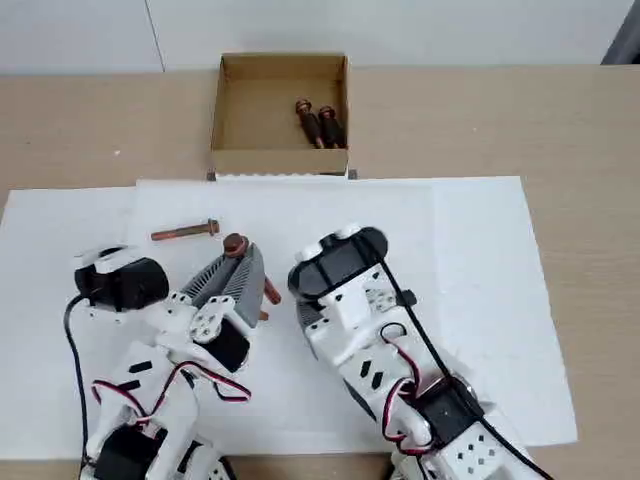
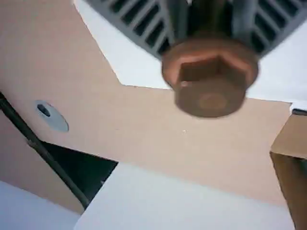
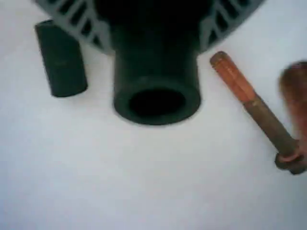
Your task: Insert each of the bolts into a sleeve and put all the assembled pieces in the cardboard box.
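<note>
Copper-coloured bolt [image 2: 209,79] clenched in left hand [image 1: 238,262]; black sleeve [image 3: 156,96] gripped by right hand [image 3: 154,38], both short of the box [image 1: 260,110]. Two assembled pieces [image 1: 320,123] lie inside it, two loose bolts [image 1: 185,232] before it.

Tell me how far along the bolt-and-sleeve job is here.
Done: two assembled pieces lie in the cardboard box. In hand: the left gripper holds a bolt, the right gripper a sleeve, not yet joined. Remaining: two loose bolts and one loose sleeve.
</note>
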Tool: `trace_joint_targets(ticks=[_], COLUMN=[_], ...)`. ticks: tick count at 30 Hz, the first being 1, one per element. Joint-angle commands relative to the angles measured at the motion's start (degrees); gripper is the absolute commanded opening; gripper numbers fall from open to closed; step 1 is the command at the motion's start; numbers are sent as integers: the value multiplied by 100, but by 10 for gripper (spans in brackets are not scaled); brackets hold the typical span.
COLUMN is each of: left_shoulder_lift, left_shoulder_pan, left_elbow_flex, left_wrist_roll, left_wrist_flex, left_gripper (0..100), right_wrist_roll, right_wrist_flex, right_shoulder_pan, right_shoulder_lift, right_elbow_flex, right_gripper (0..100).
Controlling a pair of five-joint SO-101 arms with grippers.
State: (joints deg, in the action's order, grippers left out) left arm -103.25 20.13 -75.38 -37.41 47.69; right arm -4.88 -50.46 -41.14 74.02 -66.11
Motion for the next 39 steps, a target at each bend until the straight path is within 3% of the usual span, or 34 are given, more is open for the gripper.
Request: trace_joint_targets(ticks=[1, 10, 22, 39], left_shoulder_lift=[-88, -70, -79, -70], left_shoulder_pan=[0, -9, -448, -123], left_elbow_flex=[22, 22, -356, -444], left_wrist_roll=[-185, -158, 202, 167], left_wrist_flex=[-431, -1020, -1398, -1415], left_gripper=[5, 5, 5, 5], right_wrist_roll=[-44, 818, 818, 818], right_wrist_flex=[382, 1191, 1279, 1288], right_shoulder_pan=[-207, -286, -295, -295], right_shoulder_lift=[92, 92, 92, 92], right_elbow_flex=[-44, -378, -343, -343], right_gripper=[3, 3, 3, 3])
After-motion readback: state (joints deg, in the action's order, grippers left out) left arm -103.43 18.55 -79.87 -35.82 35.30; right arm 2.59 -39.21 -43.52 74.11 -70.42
